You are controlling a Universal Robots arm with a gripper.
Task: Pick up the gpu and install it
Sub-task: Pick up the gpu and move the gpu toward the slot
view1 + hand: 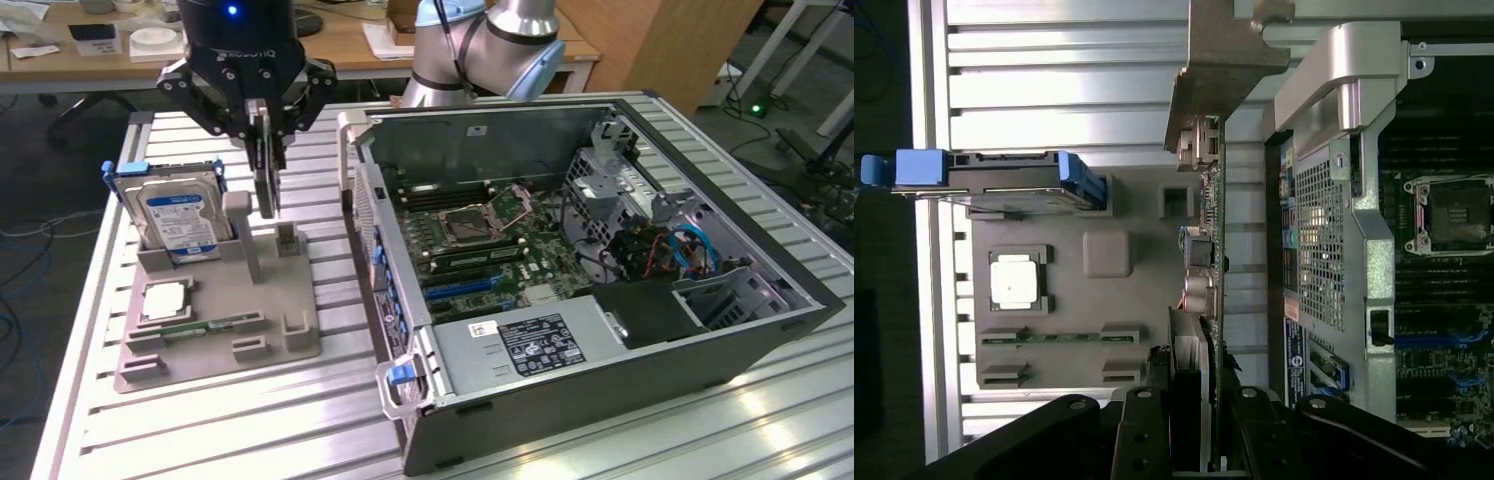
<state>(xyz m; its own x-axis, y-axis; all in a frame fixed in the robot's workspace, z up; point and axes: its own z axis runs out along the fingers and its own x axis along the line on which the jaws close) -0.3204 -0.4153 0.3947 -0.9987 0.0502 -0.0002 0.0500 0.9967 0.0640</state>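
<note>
Fingers: clamped on the gpu, one on each face of the thin card, gripping it at one end.
Gripper: points straight down over the holder, above the side of the holder that faces the case.
Gpu: held on edge and hanging vertically under the gripper. Its pale metal bracket is at the end farthest from the fingers. The card is in the air on the case side of the holder's upright post, clear of it.
Drive: stands upright in a blue caddy in a corner of the holder, on the side away from the case. It is near the gpu and apart from it.
Cpu: lies flat in a square recess of the holder, just beside the drive's foot.
Memory stick: lies along a slot in the holder, beyond the cpu from the drive.
Case: open, just beside the holder on the exterior view's right, with the motherboard exposed inside.
Table: slatted metal top carrying the holder and the case.
</note>
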